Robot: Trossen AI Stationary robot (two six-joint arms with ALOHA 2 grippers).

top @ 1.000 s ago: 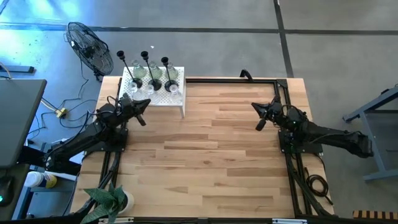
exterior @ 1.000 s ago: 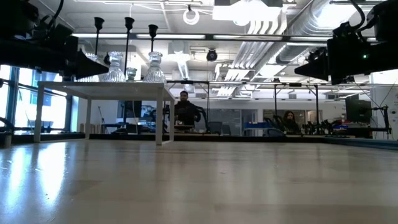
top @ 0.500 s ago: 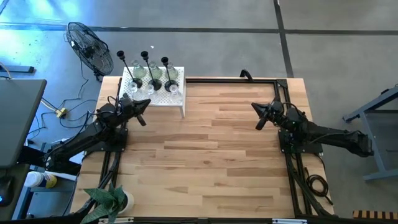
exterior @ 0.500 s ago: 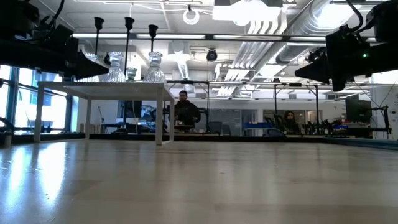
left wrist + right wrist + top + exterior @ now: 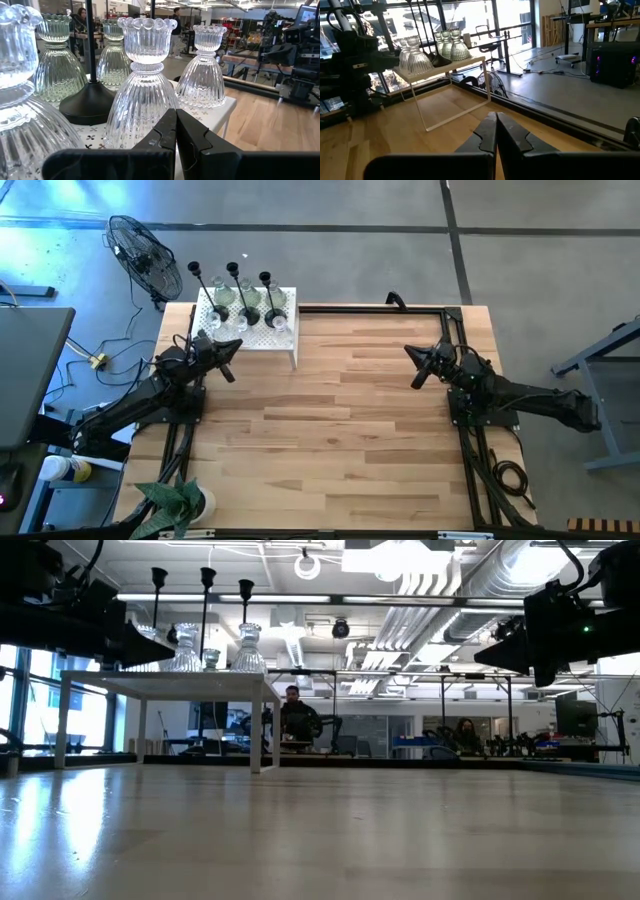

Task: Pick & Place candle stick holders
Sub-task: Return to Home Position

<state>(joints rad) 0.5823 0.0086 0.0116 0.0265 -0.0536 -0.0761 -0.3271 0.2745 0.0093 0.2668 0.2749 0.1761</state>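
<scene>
My left gripper (image 5: 175, 120) is pinched closed on nothing, just before the clear glass candle holders (image 5: 147, 90). These stand with the black holders (image 5: 247, 300) on the white perforated stand (image 5: 283, 338) at the table's (image 5: 350, 430) far left corner. My right gripper (image 5: 496, 127), likewise closed and empty, hangs over the right side.

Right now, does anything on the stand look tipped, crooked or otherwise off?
Nothing stands out: black holders and glass holders stand upright on the white stand; left gripper and right gripper are shut, empty.
</scene>
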